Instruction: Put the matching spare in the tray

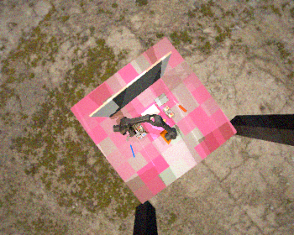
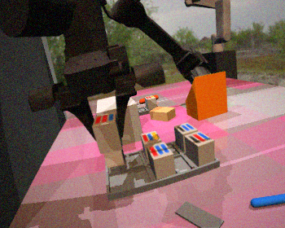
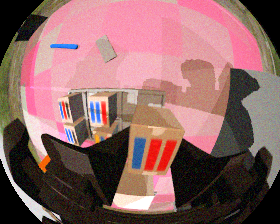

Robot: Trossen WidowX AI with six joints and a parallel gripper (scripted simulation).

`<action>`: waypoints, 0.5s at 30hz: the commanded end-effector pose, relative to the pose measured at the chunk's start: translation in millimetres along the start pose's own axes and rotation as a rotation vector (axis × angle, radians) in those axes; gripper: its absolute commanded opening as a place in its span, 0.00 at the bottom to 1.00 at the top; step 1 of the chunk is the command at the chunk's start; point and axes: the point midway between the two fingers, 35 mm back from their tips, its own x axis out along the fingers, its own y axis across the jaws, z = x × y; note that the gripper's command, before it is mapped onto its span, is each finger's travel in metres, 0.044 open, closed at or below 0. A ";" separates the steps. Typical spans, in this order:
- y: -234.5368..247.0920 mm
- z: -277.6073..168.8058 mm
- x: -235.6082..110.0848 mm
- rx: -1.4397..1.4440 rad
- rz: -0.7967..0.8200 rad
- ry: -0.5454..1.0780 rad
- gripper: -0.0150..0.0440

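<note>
The fingers (image 2: 120,122) were clamped on a tan spare box (image 2: 107,132) with red, red and blue stripes on its top, holding it raised above the near end of the grey holder (image 2: 162,182) on the pink checkered surface (image 2: 252,138). Five striped boxes stood inside that holder: one (image 2: 161,159) in front, one (image 2: 151,138) behind it, two (image 2: 199,146) at the right end, and one mostly hidden behind the held box.

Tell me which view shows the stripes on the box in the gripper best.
The wrist view: the held box fills the middle between the gripper fingers, its blue and two red stripes facing the camera. The exterior view shows the same box smaller, stripes seen at an angle. In the top view the arm hides it.
</note>
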 end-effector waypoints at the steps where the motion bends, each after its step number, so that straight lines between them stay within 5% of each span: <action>1: -1.9 1.0 -8.0 0.001 0.000 -0.002 0.25; 15: -8.2 -0.3 -55.4 0.004 0.001 -0.005 0.25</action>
